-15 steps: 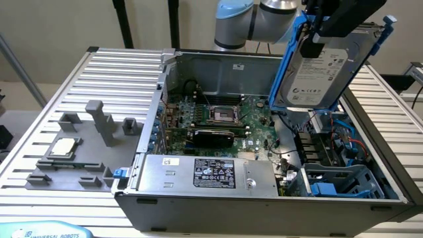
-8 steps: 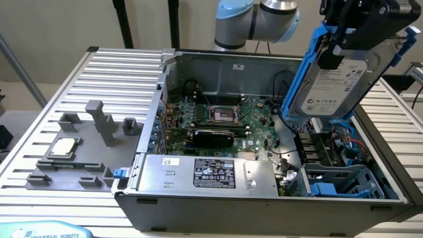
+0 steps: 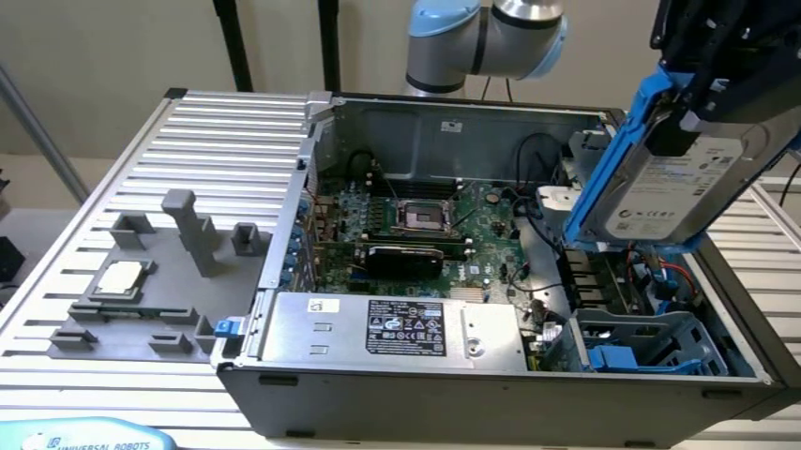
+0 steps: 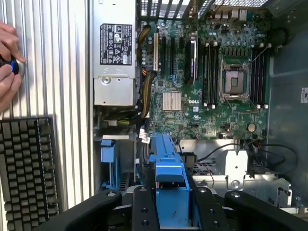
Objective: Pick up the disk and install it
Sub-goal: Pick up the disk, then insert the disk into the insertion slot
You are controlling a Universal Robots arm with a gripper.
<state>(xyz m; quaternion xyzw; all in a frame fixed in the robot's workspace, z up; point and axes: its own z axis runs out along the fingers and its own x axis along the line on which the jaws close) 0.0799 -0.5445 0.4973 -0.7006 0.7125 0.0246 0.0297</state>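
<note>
The end effector (image 3: 686, 127) is clenched on the disk (image 3: 676, 192), its black fingers (image 4: 144, 209) pressing either side of the bright blue carrier while the silver-grey drive with its white label hangs from it, tilted steeply on edge. The disk is held in the air, clear of everything, over the end of the open computer case (image 3: 501, 403) that lies on the exterior view's right. In the wrist view the blue carrier (image 4: 168, 178) runs straight out between the fingers, and the case interior lies beneath it. Directly below the end effector is the drive cage (image 3: 651, 342) with blue plastic parts inside it. Farther off, toward the exterior view's left of the end effector, the green motherboard (image 3: 414, 216) covers the case floor with its bare processor socket (image 4: 234, 79), and the silver power supply (image 3: 400, 328) with a black label lies along the near wall. Well away from the end effector, on the slatted table (image 3: 225, 141), a grey fixture (image 3: 188, 234) carries a small square processor chip (image 3: 122, 277). Beside the case, the wrist view shows a black keyboard (image 4: 26, 168) and a person's hand (image 4: 7, 62) closed around a small dark round object.
</note>
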